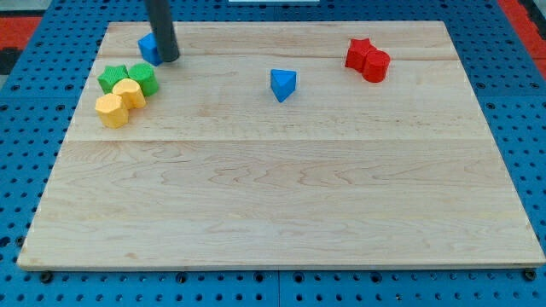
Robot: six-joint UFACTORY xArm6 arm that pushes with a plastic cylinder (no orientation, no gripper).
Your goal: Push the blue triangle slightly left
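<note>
The blue triangle (283, 83) lies on the wooden board (281, 188) a little above the middle, standing alone. My tip (168, 59) is at the view's upper left, far to the left of the triangle. It touches the right side of a blue block (148, 48), which the rod partly hides.
Two green blocks (113, 78) (143, 78) and two yellow blocks (130, 93) (112, 110) cluster at the view's left, just below my tip. A red star (358, 53) and a red block (376, 66) sit together at the upper right. Blue pegboard surrounds the board.
</note>
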